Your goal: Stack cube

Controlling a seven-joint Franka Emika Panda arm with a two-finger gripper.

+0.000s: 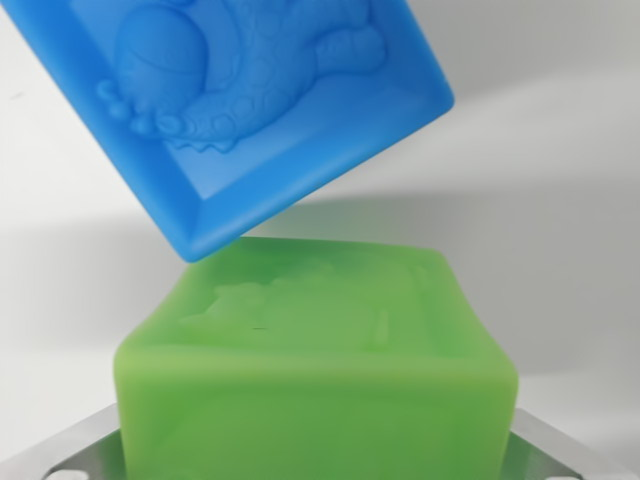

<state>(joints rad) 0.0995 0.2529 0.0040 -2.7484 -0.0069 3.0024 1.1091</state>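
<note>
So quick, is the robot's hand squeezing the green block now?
Gripper: jaws closed on the green cube, with the blue cube just beyond it.

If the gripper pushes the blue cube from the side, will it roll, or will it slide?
The blue cube has flat faces and straight edges, so it will probably slide or turn rather than roll. Its matte, rubbery-looking surface may grip the white table and resist sliding. The raised relief on its face suggests soft moulded material, likely not fragile.

The matte bright-blue square block (pixel 250 110) bears a raised cartoon creature with bumpy, scaled relief inside a bevelled frame, the translucent lime-green cube (pixel 320 370) shows a fainter embossed figure on its top, and the surface (pixel 560 200) beneath is plain white.
</note>
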